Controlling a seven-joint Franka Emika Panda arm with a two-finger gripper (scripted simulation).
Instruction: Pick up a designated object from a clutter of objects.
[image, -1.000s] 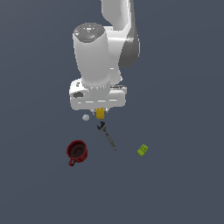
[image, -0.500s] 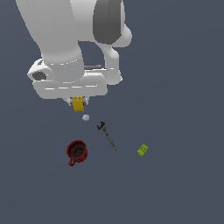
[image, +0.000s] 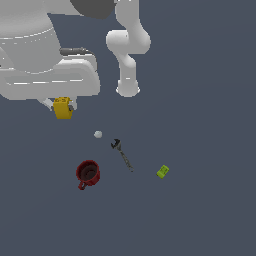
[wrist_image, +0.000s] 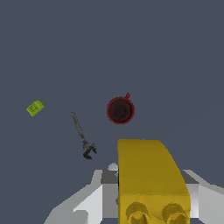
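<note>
Gripper (image: 63, 106) clamped on yellow brick (image: 62, 108); red mug (image: 88, 173) upright, interior dark.

brick (image: 62, 108) in tool (image: 61, 106) (aloft), ball (image: 98, 134) below, wrench (image: 122, 153) between mug (image: 88, 173) and block (image: 162, 171)

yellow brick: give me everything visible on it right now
The yellow brick is a small yellow-orange toy block that looks like plastic, with round studs showing in the wrist view. The tool holds it, shut on its sides, well above the floor. Nothing else touches it; it is apart from the other objects below.
</note>
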